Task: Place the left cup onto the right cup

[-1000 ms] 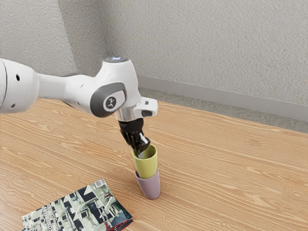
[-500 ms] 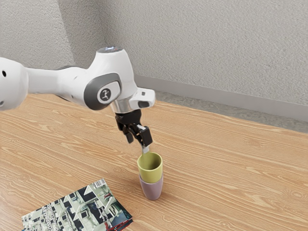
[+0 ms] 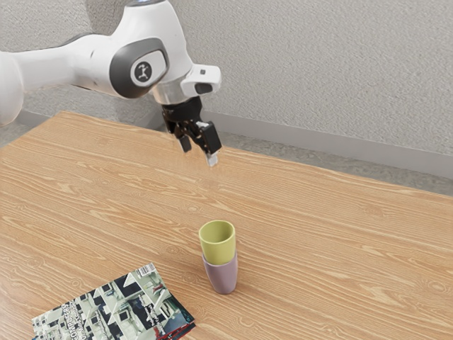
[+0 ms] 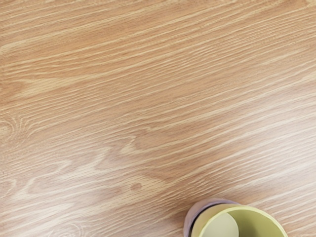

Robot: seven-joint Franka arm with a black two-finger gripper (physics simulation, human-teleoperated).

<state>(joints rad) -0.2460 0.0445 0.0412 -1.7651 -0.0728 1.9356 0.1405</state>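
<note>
A yellow-green cup [image 3: 217, 241] stands nested upright in a purple cup [image 3: 221, 275] near the front middle of the wooden table [image 3: 340, 234]. My gripper [image 3: 198, 147] hangs high above the table, well up and to the exterior view's left of the stacked cups, open with nothing between its fingers. In the wrist view the yellow-green cup [image 4: 237, 224] shows its open mouth, with the purple cup's rim [image 4: 195, 215] peeking out around it, far below my hand.
A magazine [image 3: 113, 308] lies flat at the table's front, to the exterior view's left of the cups. A grey wall and baseboard run behind the table's far edge.
My gripper let go of the yellow-green cup, which now rests in the purple cup. The hand has risen well above the stack and drawn back.
</note>
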